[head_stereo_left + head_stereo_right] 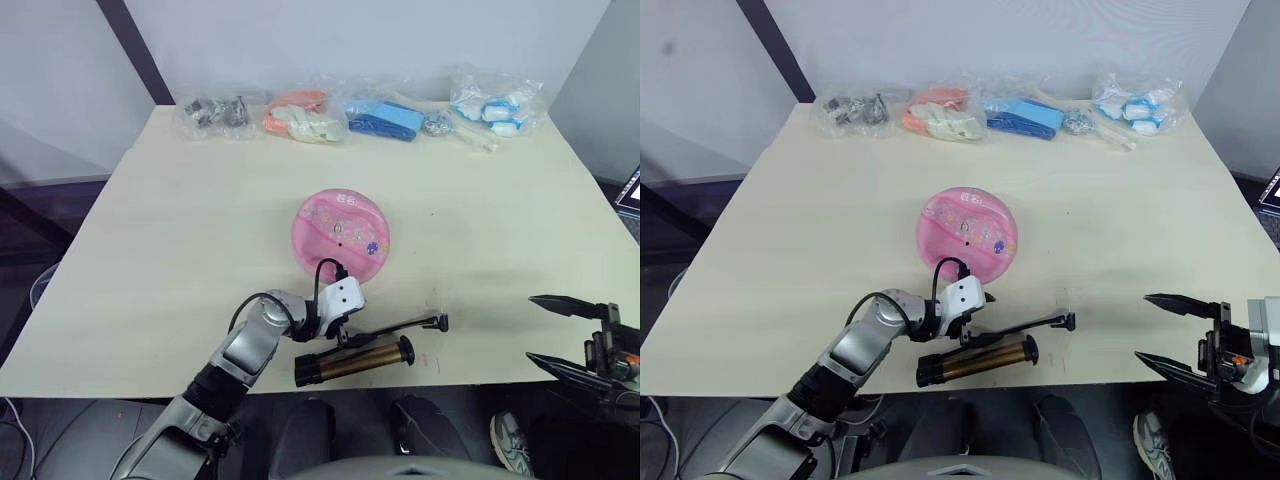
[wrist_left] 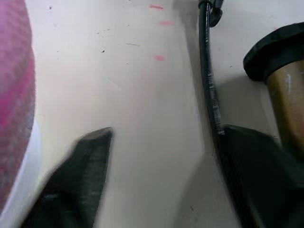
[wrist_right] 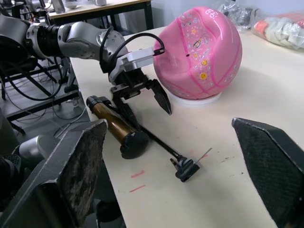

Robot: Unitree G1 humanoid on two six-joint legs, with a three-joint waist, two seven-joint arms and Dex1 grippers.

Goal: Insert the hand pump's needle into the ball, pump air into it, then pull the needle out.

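Nothing done yet. Ball [image 1: 340, 235] sits mid-tabletop [image 1: 180, 230] on a white ring; hand pump [image 1: 352, 363] lies near the front edge, needle [image 3: 204, 153] unplugged. Left pincer [image 3: 142, 97] apart, astride the hose, seemingly ungripped. Right pincer [image 1: 1167, 335] apart, empty.

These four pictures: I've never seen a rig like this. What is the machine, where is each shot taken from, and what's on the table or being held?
It is a humanoid robot with two arms, each ending in a two-fingered gripper. The two wide pictures come from the cameras in its head, looking down over a pale table. The other two come from cameras on its wrists.

On the table sits a pink ball on a white ring. Nearer the robot lies a hand pump with a thin black hose, tipped by the needle. Bagged items line the far edge.

The left gripper is open, lowered over the hose. The right gripper is open, holding nothing.
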